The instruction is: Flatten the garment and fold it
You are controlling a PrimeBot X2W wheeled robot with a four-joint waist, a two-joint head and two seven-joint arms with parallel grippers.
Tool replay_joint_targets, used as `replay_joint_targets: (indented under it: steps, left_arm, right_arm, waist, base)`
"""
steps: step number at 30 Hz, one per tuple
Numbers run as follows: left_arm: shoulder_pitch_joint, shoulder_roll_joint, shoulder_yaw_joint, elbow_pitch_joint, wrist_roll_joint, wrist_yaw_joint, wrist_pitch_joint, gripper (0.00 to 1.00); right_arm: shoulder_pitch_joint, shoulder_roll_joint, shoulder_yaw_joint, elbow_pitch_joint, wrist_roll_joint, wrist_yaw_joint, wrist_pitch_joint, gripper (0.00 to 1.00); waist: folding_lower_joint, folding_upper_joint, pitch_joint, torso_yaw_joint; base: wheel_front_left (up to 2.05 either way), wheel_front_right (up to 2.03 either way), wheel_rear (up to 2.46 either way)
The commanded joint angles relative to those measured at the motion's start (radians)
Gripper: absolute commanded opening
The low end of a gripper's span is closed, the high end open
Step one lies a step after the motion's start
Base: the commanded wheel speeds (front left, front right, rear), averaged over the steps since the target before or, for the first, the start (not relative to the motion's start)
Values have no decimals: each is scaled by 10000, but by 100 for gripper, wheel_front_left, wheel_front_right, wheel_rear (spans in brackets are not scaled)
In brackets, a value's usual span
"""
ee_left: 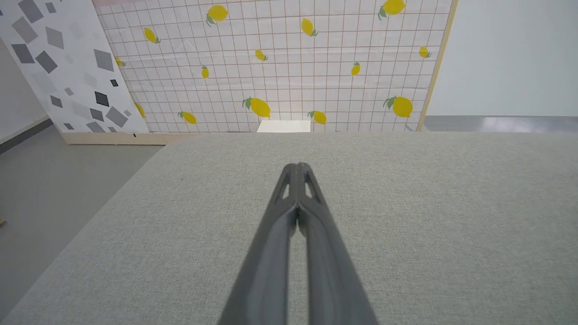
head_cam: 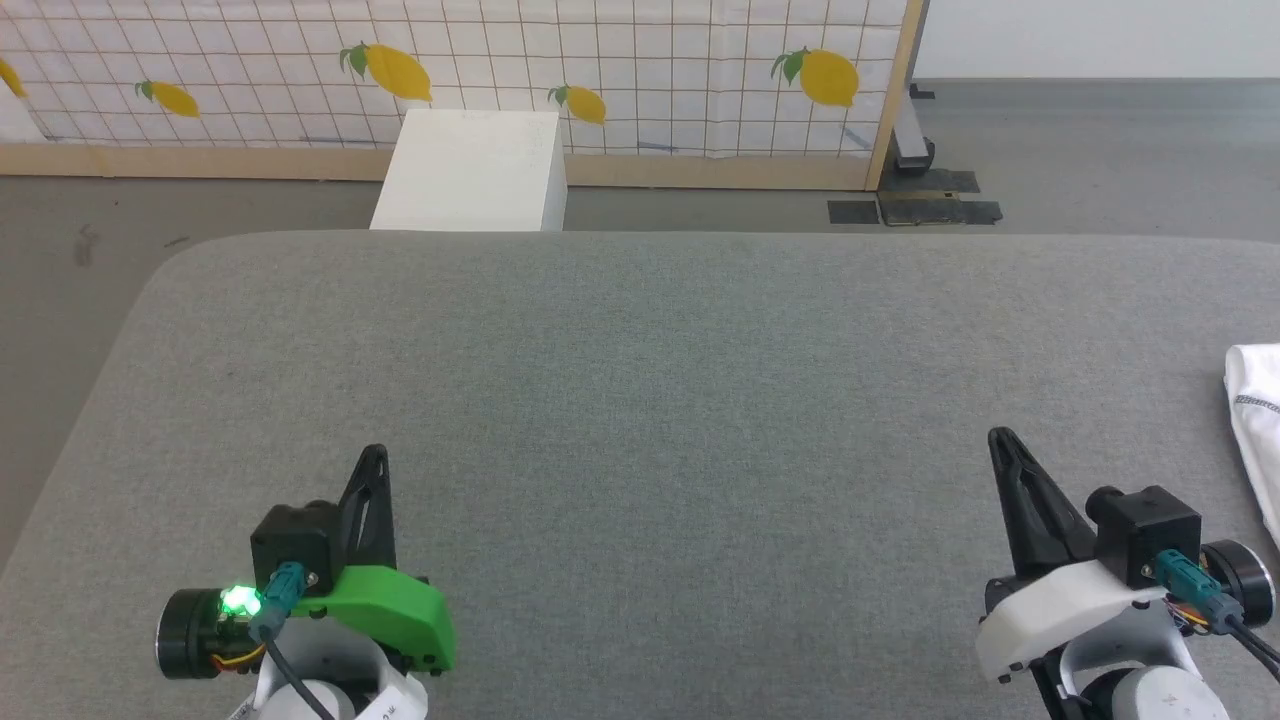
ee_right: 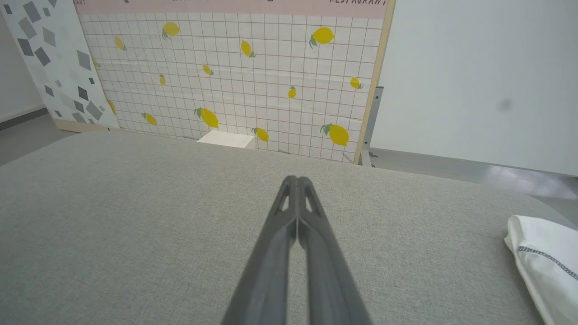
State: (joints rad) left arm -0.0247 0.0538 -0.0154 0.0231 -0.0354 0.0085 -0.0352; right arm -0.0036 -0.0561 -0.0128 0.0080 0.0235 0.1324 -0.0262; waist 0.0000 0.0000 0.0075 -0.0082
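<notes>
Grey fabric surface (head_cam: 640, 350), lemon-print screen (head_cam: 620, 60) behind, left claw (head_cam: 374, 458) and right claw (head_cam: 1000, 440) closed

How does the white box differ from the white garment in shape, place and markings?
The white box has flat, straight-edged faces; the garment is soft and rumpled. The box stands beyond the grey padded surface, by the lemon-patterned wall; the garment lies on that surface, at the right. The garment bears a grey stitched seam; the box is plain. Both are white.

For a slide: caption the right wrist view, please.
Shut right gripper above the grey fabric surface, the white garment lying off to its right, a lemon-print screen behind.
</notes>
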Motion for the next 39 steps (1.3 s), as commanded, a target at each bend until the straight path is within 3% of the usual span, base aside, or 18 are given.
replay_joint_targets:
  steps: [1,39]
  left_arm:
    - [166,-32,45,-60,90,-54,64,0]
    - [247,-36,154,-231,354,-85,352,0]
  right_arm:
    - [32,30,34,-66,-106,-15,40,0]
    - [36,59,128,-80,-235,-17,262,0]
  waist:
    - [0,0,-8,9]
    - [0,0,-75,82]
  base:
    - [0,0,0]
    - [0,0,0]
